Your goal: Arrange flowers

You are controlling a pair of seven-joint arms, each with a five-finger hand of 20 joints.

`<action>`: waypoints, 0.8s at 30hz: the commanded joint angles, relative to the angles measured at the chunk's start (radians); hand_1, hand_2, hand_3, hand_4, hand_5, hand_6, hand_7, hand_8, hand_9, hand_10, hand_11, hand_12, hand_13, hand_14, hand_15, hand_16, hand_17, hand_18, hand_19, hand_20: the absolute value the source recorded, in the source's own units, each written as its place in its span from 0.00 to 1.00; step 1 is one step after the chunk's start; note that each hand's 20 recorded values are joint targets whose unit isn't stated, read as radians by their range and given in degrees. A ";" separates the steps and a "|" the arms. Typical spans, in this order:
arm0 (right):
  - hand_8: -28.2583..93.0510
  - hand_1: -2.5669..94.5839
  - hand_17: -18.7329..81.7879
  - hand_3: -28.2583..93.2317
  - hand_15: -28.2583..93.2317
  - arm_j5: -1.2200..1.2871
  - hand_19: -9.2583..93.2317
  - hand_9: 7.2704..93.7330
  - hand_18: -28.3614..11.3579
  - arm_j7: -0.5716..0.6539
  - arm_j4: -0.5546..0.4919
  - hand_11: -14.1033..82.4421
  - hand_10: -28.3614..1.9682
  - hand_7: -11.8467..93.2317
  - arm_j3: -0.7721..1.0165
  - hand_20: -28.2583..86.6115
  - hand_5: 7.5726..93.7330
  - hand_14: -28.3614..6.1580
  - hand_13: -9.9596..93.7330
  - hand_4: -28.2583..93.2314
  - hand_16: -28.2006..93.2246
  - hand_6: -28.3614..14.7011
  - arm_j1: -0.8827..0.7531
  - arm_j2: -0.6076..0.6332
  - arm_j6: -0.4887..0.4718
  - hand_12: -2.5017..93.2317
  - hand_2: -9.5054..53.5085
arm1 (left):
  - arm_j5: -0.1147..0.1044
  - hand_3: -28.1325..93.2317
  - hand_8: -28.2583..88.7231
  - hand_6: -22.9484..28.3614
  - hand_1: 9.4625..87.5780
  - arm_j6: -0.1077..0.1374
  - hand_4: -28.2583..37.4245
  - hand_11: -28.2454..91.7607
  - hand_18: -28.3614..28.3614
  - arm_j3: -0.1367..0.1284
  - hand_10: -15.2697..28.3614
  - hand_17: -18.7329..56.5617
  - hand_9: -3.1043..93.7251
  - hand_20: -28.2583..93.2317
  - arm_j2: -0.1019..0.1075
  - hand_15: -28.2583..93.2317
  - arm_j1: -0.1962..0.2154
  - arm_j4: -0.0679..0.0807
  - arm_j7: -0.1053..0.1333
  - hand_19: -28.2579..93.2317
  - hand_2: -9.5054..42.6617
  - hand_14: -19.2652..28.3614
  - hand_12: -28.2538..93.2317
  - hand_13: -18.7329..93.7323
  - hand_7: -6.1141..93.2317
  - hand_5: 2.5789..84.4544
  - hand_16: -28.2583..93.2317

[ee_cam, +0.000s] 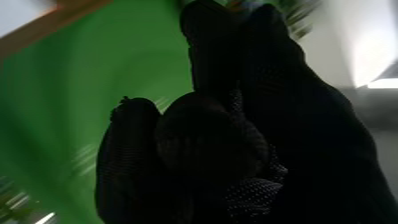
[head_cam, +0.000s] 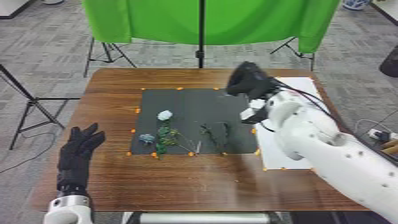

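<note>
Black-gloved right hand [ee_cam: 209,137] raised by the dark grey mat [head_cam: 191,100], grip can't be told | black-gloved left hand [head_cam: 80,147] spread | white round bloom [head_cam: 164,115], green leafy stems [head_cam: 163,140] on mat | likely selecting; next: lower toward one stem

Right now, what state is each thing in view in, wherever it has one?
Left hand: open, fingers extended
Right hand: raised
White flower: lying on the mat
Blue-grey flower: lying on the mat
Dark mat: laid flat
White sheet: flat, partly hidden by the arm
Green cloth: hanging
</note>
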 commanded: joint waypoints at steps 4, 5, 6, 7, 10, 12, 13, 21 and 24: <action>0.34 0.69 0.88 0.65 0.72 0.054 1.00 1.00 0.49 0.013 0.061 0.27 0.66 0.28 -0.241 0.73 0.86 0.78 1.00 0.10 0.49 0.66 0.138 -0.214 -0.104 0.41 0.00 | 0.004 0.68 0.19 0.57 0.16 -0.007 0.00 0.39 0.71 0.001 0.69 0.30 0.52 0.37 0.003 0.40 -0.012 0.003 -0.021 0.30 0.43 0.76 0.32 0.47 0.15 0.55 0.22; 0.34 0.69 0.88 0.65 0.72 0.043 1.00 1.00 0.48 0.016 0.073 0.26 0.66 0.28 -0.261 0.73 0.86 0.78 1.00 0.10 0.49 0.66 0.145 -0.221 -0.104 0.41 0.00 | 0.003 0.68 0.19 0.58 0.16 -0.008 0.00 0.39 0.71 0.000 0.69 0.29 0.52 0.37 0.003 0.40 -0.012 0.003 -0.020 0.30 0.43 0.77 0.32 0.47 0.15 0.55 0.22; 0.34 0.69 0.88 0.65 0.72 0.033 1.00 1.00 0.48 0.019 0.088 0.26 0.66 0.28 -0.273 0.73 0.86 0.78 1.00 0.10 0.49 0.66 0.151 -0.230 -0.113 0.41 0.00 | 0.003 0.68 0.19 0.58 0.16 -0.008 0.00 0.39 0.71 0.000 0.69 0.29 0.52 0.37 0.004 0.40 -0.011 0.003 -0.021 0.30 0.43 0.77 0.32 0.47 0.15 0.55 0.22; 0.34 0.69 0.88 0.65 0.71 0.029 1.00 1.00 0.48 0.025 0.098 0.26 0.66 0.28 -0.282 0.73 0.86 0.78 1.00 0.10 0.49 0.66 0.153 -0.238 -0.122 0.41 0.00 | 0.002 0.68 0.19 0.58 0.16 -0.008 0.00 0.39 0.71 -0.001 0.69 0.29 0.52 0.37 0.005 0.40 -0.011 0.003 -0.021 0.30 0.43 0.77 0.32 0.47 0.14 0.55 0.22; 0.34 0.69 0.88 0.65 0.71 0.030 1.00 1.00 0.48 0.037 0.120 0.25 0.67 0.28 -0.304 0.73 0.85 0.78 1.00 0.10 0.49 0.67 0.157 -0.248 -0.125 0.42 0.00 | 0.002 0.68 0.19 0.58 0.16 -0.012 0.00 0.39 0.72 -0.002 0.70 0.29 0.52 0.37 0.007 0.40 -0.005 0.000 -0.021 0.30 0.43 0.77 0.32 0.46 0.14 0.55 0.22; 0.34 0.69 0.88 0.65 0.71 0.025 1.00 1.00 0.48 0.038 0.137 0.25 0.67 0.28 -0.314 0.73 0.85 0.78 1.00 0.10 0.49 0.68 0.160 -0.256 -0.125 0.42 0.00 | 0.001 0.67 0.19 0.58 0.17 -0.015 0.00 0.39 0.72 -0.001 0.70 0.29 0.52 0.37 0.009 0.40 -0.009 0.001 -0.026 0.31 0.44 0.77 0.31 0.46 0.14 0.54 0.22; 0.34 0.69 0.87 0.65 0.71 0.026 1.00 1.00 0.48 0.038 0.144 0.25 0.67 0.28 -0.318 0.73 0.85 0.78 1.00 0.10 0.49 0.68 0.162 -0.260 -0.130 0.42 0.00 | -0.001 0.67 0.19 0.58 0.17 -0.015 0.00 0.39 0.72 0.000 0.69 0.29 0.51 0.38 0.011 0.41 -0.011 0.003 -0.026 0.31 0.44 0.77 0.31 0.46 0.14 0.54 0.22; 0.33 0.68 0.87 0.64 0.70 0.027 1.00 0.99 0.48 0.032 0.176 0.23 0.68 0.27 -0.337 0.72 0.83 0.77 1.00 0.11 0.49 0.70 0.163 -0.290 -0.138 0.42 0.00 | 0.000 0.67 0.19 0.59 0.16 -0.018 0.00 0.38 0.73 0.000 0.70 0.29 0.50 0.38 0.017 0.41 -0.022 0.007 -0.032 0.32 0.44 0.77 0.31 0.46 0.13 0.53 0.22; 0.33 0.67 0.87 0.63 0.70 0.040 1.00 0.99 0.48 0.030 0.170 0.23 0.67 0.27 -0.337 0.72 0.83 0.77 1.00 0.12 0.50 0.71 0.164 -0.293 -0.133 0.41 0.00 | 0.003 0.67 0.19 0.59 0.17 -0.023 0.00 0.38 0.73 -0.001 0.71 0.28 0.49 0.38 0.021 0.41 -0.029 0.011 -0.039 0.32 0.45 0.77 0.30 0.46 0.12 0.52 0.22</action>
